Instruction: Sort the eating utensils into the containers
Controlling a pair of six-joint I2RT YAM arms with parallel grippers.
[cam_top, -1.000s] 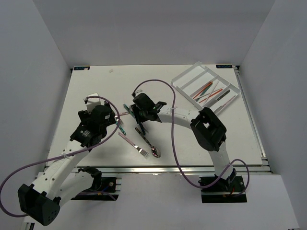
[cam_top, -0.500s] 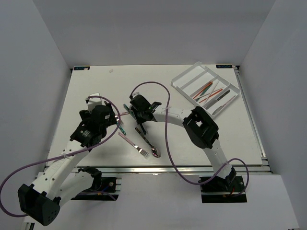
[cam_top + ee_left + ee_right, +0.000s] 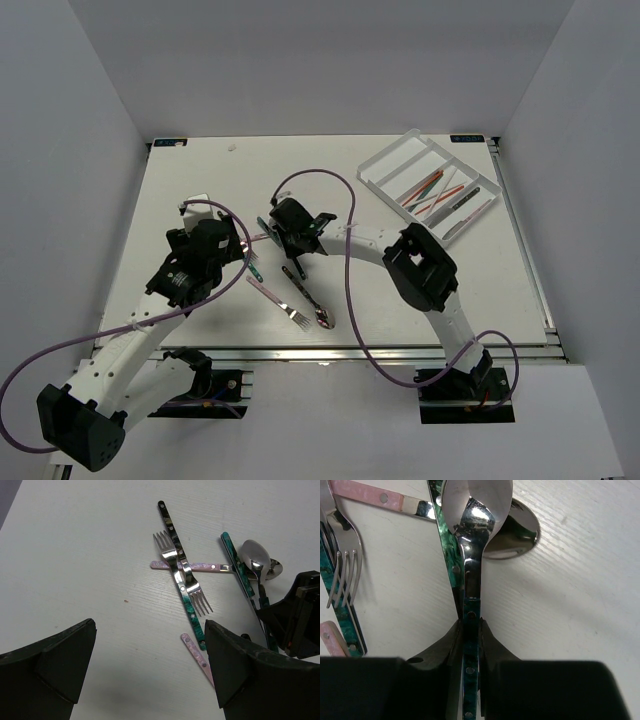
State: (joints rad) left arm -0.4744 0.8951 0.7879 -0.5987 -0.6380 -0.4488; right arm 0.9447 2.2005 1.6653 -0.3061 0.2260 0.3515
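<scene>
**Top view.** The left arm reaches up from the lower left, and its left claw sits well above the left part of the tabletop. The right arm rises from its base, folds at the elbow and stretches leftward. This puts the right claw down in a cluster of utensils just beside the left one. Its wrist hides what it grips here. Nearer the bases, a pink-handled fork and a dark-handled spoon lie apart from the cluster. Both slant with their heads toward the lower right. The tray sits well apart at the far right corner with its compartments running diagonally. Sticks lie along the compartments, and its other contents are too small to name.

**Left wrist.** The left claw is spread wide and holds nothing, with its fingers framing bare tabletop. Ahead, a dark-handled fork and a teal-handled fork cross in a narrow X, tines at opposite ends. A pink-handled spoon lies crosswise to them. To the right the teal-handled spoon shows its bowl. Its handle runs into the right claw, which the frame edge cuts off.

**Right wrist.** The right claw is drawn in to a narrow gap, both fingers pressed against the teal-handled spoon. The spoon's long axis runs straight away from the camera, bowl at the far end. That bowl overlaps the bowl of the pink-handled spoon. Another teal handle lies just beside it on the left, its far end out of frame. The gripped handle shows between the fingers down to the frame edge.
</scene>
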